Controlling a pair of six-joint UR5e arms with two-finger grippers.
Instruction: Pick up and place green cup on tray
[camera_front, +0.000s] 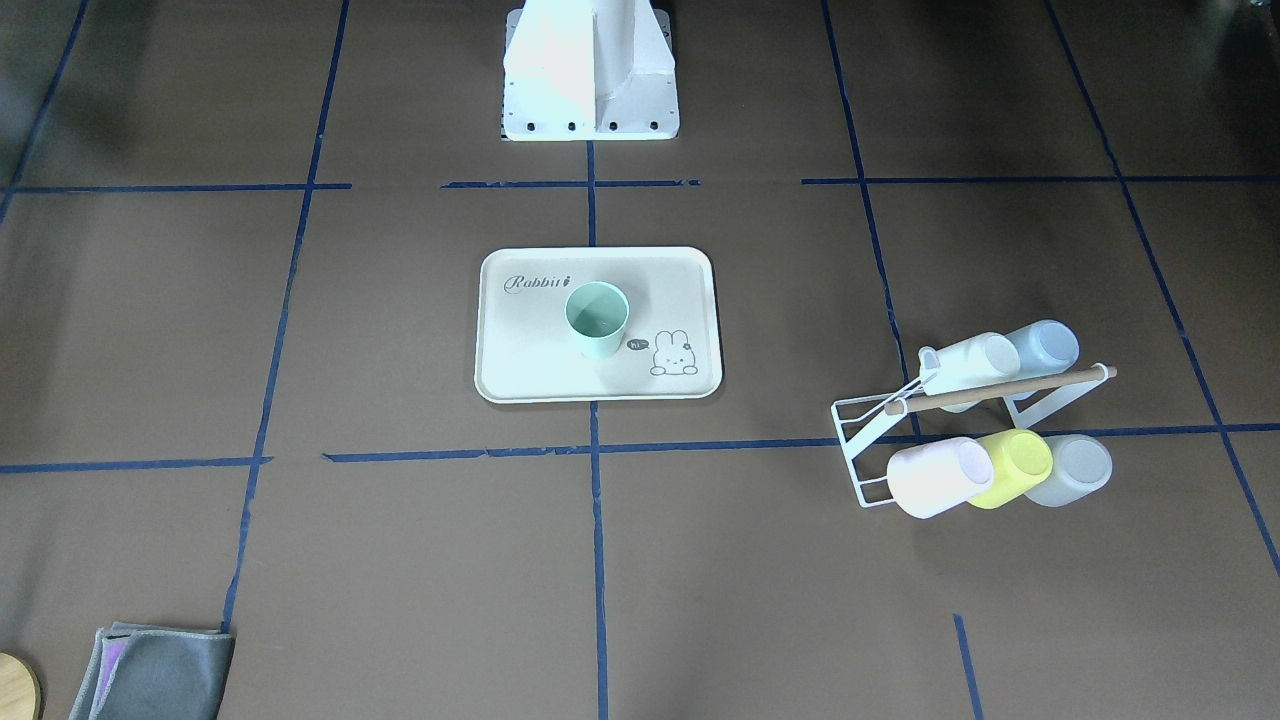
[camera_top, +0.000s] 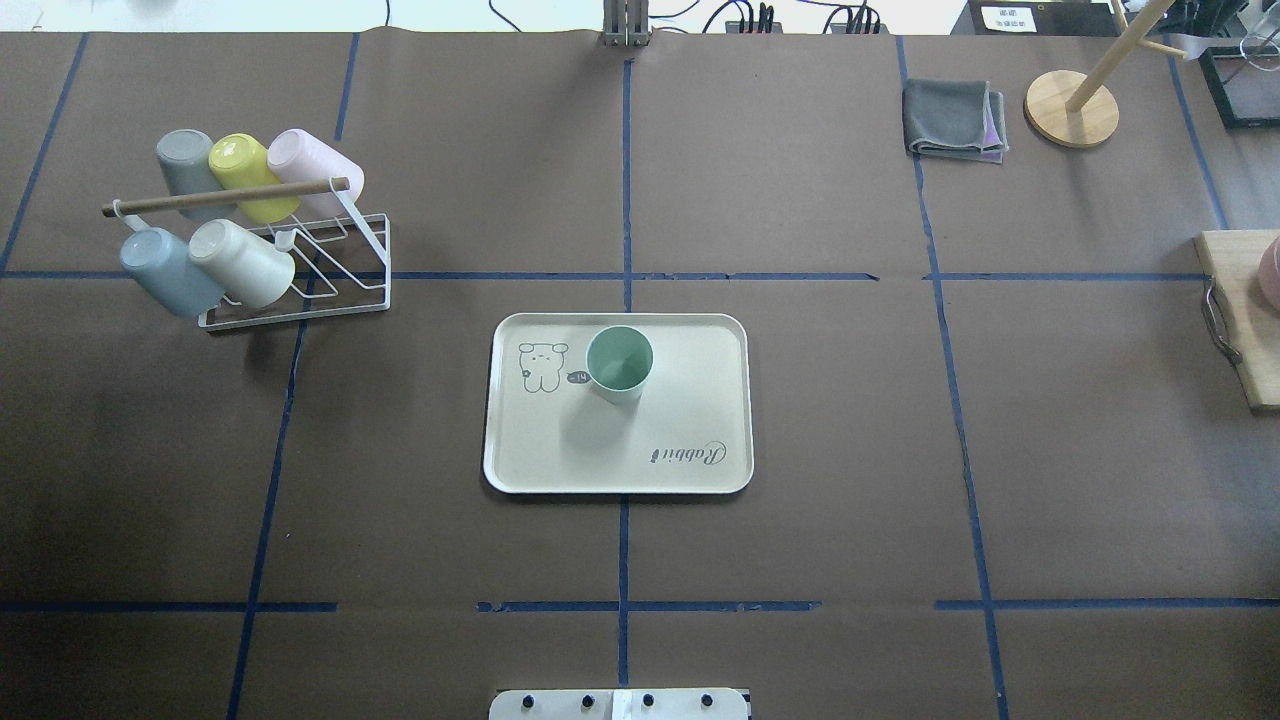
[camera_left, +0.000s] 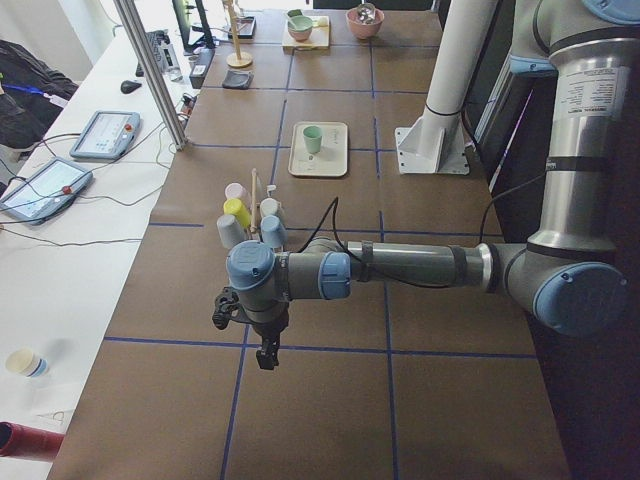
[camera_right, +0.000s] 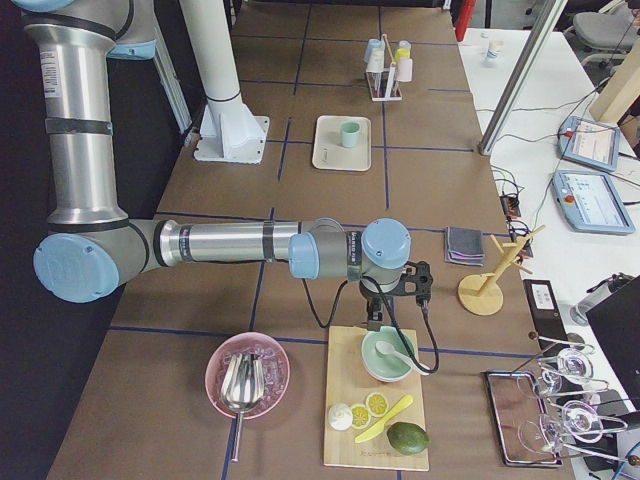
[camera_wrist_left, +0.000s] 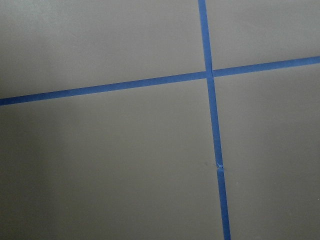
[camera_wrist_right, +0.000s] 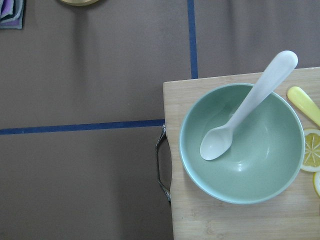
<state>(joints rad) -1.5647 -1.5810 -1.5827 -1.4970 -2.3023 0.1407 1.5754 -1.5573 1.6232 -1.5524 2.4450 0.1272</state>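
Note:
The pale mint-green cup (camera_front: 597, 318) (camera_top: 619, 363) stands upright on the cream tray (camera_front: 530, 370) (camera_top: 700, 400) at the table's centre, beside the rabbit print. It also shows far off in the side views, cup (camera_left: 313, 138) (camera_right: 350, 133) on tray (camera_left: 300, 165) (camera_right: 325, 155). My left gripper (camera_left: 265, 355) hangs over bare table at the left end, far from the tray. At the table's right end my right gripper (camera_right: 372, 322) hangs above a green bowl. Both show only in side views, so I cannot tell if they are open or shut.
A white wire rack (camera_top: 350, 270) (camera_front: 850, 440) with several cups stands at the far left. At the right are a grey cloth (camera_top: 955, 120), a wooden stand (camera_top: 1072, 105) and a cutting board (camera_wrist_right: 200, 220) bearing a green bowl (camera_wrist_right: 260, 165) with a spoon (camera_wrist_right: 250, 105).

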